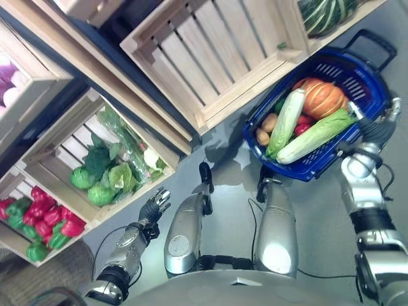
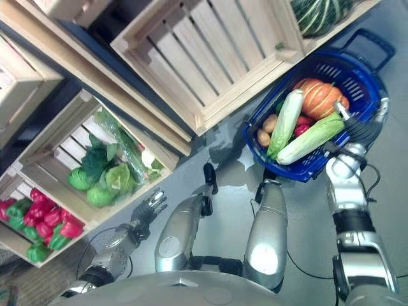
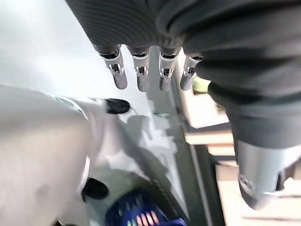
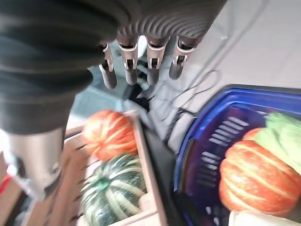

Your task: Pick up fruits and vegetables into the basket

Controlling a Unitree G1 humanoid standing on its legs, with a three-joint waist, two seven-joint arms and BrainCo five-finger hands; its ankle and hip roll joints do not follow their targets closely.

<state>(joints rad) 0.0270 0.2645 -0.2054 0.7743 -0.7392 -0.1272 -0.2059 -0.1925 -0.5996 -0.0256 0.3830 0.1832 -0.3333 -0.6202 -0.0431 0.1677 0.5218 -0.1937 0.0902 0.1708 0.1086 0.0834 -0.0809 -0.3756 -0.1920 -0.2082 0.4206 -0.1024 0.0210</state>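
Note:
The blue basket stands on the floor at the right. It holds an orange pumpkin, two long pale green cabbages, potatoes and a red pepper. My right hand hovers at the basket's near right rim. In the right wrist view its fingers are straight and hold nothing, above the basket's rim. Low at the left, my left hand hangs open by the greens crate, its fingers empty.
An empty wooden crate sits at top centre. Left of it a crate holds leafy greens, and another has red and green peppers. A green striped squash and an orange pumpkin lie in the crate behind the basket.

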